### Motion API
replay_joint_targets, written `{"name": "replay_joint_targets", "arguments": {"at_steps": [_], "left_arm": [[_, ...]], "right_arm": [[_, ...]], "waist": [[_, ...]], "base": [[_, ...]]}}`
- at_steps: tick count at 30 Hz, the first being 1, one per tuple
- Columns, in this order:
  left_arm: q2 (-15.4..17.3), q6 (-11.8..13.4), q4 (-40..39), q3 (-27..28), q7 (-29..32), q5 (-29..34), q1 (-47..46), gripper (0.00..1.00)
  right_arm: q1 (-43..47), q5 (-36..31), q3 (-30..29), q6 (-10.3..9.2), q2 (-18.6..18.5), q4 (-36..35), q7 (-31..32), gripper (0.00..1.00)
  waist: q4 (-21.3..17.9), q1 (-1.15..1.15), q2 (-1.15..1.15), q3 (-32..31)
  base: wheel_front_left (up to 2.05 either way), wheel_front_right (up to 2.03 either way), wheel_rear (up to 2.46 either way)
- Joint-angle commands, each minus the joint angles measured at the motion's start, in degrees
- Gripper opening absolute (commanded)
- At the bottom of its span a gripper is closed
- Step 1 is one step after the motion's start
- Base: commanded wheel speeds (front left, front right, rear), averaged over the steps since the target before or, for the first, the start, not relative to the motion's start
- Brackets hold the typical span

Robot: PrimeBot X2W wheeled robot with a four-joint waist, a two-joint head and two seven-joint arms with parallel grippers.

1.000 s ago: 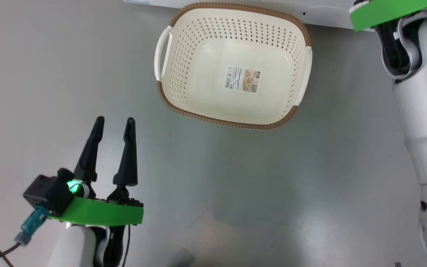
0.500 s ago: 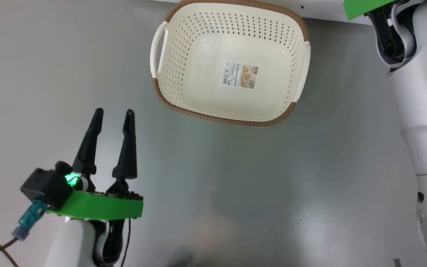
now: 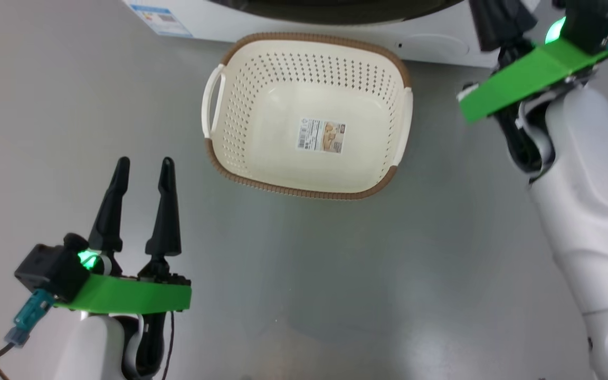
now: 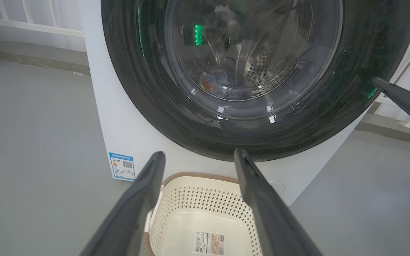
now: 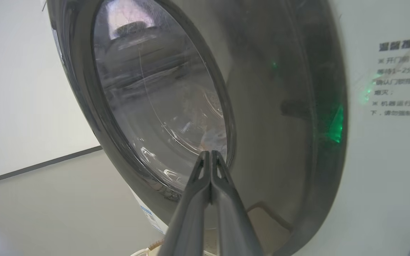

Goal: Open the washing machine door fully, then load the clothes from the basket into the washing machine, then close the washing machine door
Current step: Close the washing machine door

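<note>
The large round glossy black washing machine door [image 4: 242,64] lies straight ahead of the right end effector [image 5: 210,156] — fingers together, holding nothing — so this arm is nearer. The left end effector [image 3: 144,162], fingers apart, hangs near the empty cream-white perforated basket [image 3: 304,192].

Basket on the floor before the washing machine, one claw on either side of it.

The basket [image 3: 240,121] sits on the floor [image 3: 335,274] just before the washing machine [image 4: 119,135], below the washing machine door [image 4: 148,89], which lies against the machine's front. The clothes [image 4: 214,80] lie in the drum [image 4: 262,65], behind the door's glass. An energy sticker [image 4: 122,166] sits at the machine's lower left corner, left of the basket. The left claw [image 3: 144,161] hangs over the floor left of the basket and nearer the robot, fingers pointing toward the machine. The right claw [image 5: 210,153] is raised to the basket's right, tips close before the door.
</note>
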Motion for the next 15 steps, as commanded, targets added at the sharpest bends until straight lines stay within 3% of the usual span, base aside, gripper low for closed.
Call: {"name": "replay_joint_targets", "arguments": {"at_steps": [1,5,6,7,8,15], "left_arm": [[1.5,-0.2,-1.4,2.3,-0.5,0.8,1.4,1.00],[1.5,-0.2,-1.6,3.2,-0.5,1.7,2.5,1.00],[1.5,-0.2,-1.7,3.5,-0.5,1.9,2.8,1.00],[1.5,-0.2,-1.7,3.8,-0.5,2.2,3.1,1.00],[1.5,-0.2,-1.7,4.2,-0.5,2.5,3.4,1.00],[1.5,-0.2,-1.9,5.8,-0.5,4.5,5.9,1.00]], "right_arm": [[2.8,0.6,1.0,-0.16,1.4,-2.1,-0.2,0.00],[7.9,1.0,0.7,-0.16,1.7,-3.7,-0.2,0.00],[9.1,0.9,0.5,-0.16,1.8,-4.0,-0.2,0.30],[10.3,0.7,0.2,-0.16,2.0,-4.4,-0.2,0.85],[11.6,0.7,-0.3,-0.16,2.4,-4.7,-0.2,1.00],[19.6,0.6,-3.9,-0.16,4.7,-7.2,-0.2,1.00]], "waist": [[-1.2,0.00,0.00,-1.9],[-2.5,0.00,0.00,-4.5],[-2.8,0.00,0.00,-5.2],[-3.2,0.00,0.00,-5.9],[-3.6,0.00,0.00,-6.6],[-6.3,0.00,0.00,-11.4]], "base": [[0.00,0.00,0.00],[0.00,0.00,0.00],[0.00,0.00,0.00],[0.00,0.00,0.00],[0.00,0.00,0.00],[0.00,0.00,0.00]]}}
